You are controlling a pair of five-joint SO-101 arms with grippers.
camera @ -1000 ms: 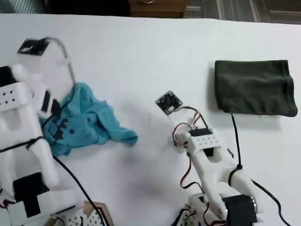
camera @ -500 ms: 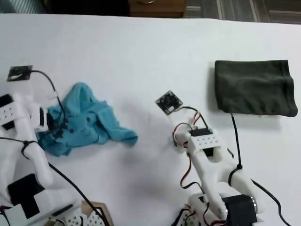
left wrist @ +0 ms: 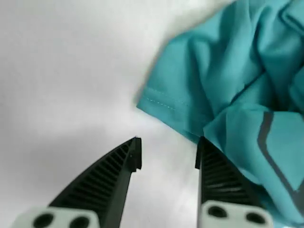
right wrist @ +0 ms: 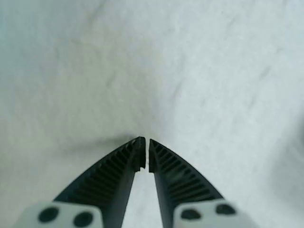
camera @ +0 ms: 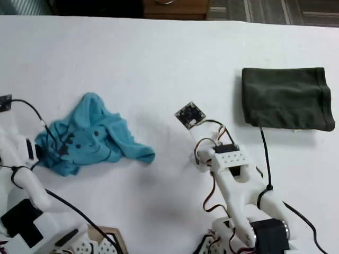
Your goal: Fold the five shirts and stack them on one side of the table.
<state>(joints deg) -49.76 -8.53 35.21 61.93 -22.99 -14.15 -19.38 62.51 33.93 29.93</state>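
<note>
A crumpled teal shirt [camera: 92, 138] lies on the left part of the white table. At the table's left edge my left arm [camera: 18, 164] sits low beside the shirt. My left gripper [left wrist: 167, 153] is open just short of the shirt's stitched hem [left wrist: 164, 105], and one fingertip [left wrist: 202, 149] overlaps the teal cloth [left wrist: 237, 80]. A folded dark green shirt [camera: 286, 98] lies flat at the far right. My right gripper [right wrist: 146, 153] is shut over bare tablecloth near the table's middle, under the right arm's wrist [camera: 228, 159], and it holds nothing.
A white cloth [camera: 159, 63] covers the table, with open room between the two shirts and behind them. A cardboard box [camera: 108, 239] sits at the front edge by the left arm's base. Cables trail from both arms.
My left arm has drawn back off the teal shirt toward the table's left front, and the shirt's left side now lies uncovered. The right arm has not moved.
</note>
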